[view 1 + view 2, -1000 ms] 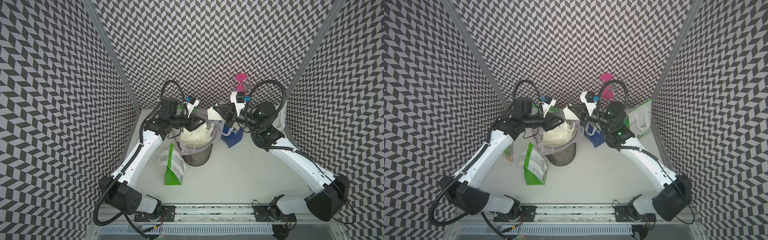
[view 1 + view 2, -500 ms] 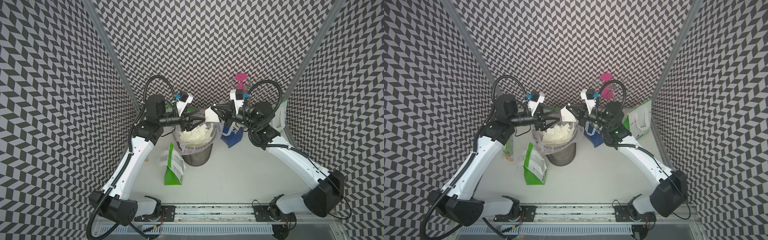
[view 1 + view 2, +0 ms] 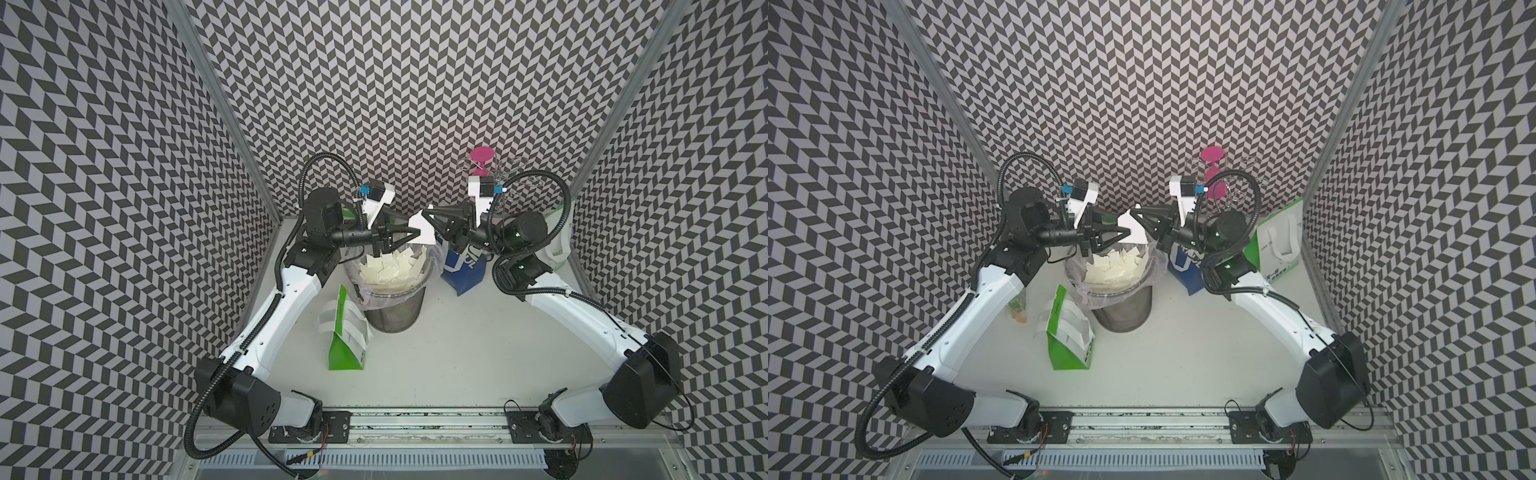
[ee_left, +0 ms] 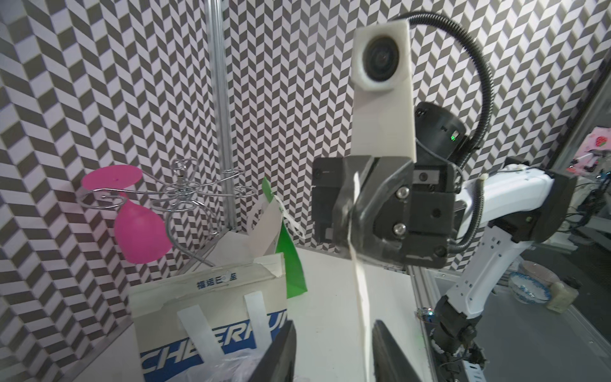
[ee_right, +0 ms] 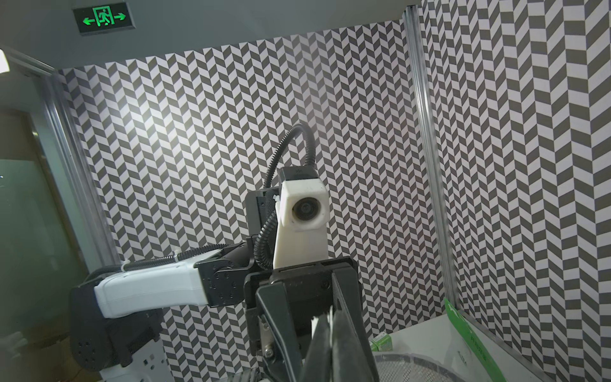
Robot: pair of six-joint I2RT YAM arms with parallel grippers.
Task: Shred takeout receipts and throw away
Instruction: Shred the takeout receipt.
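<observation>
Broadly, we judge the job far along. On the tabletop (image 3: 478,345) stands the mesh wastebasket (image 3: 395,313), its clear liner (image 3: 435,258) heaped almost to the rim with torn receipt scraps (image 3: 390,270). A green-and-white paper bag (image 3: 347,343) lies just beside the wastebasket, and a blue-and-white bag (image 3: 467,272) stands near it on the right arm's side. Above the wastebasket, the right gripper (image 4: 355,198) is clamped on a receipt piece (image 3: 424,232). The left gripper (image 3: 412,226) faces it, jaws narrowly apart, straddling the piece's free edge without pinching it. What is left, we think, is to tear this piece and drop both parts into the wastebasket. We see no loose receipts around the wastebasket, and we cannot tell whether the bags hide more.
</observation>
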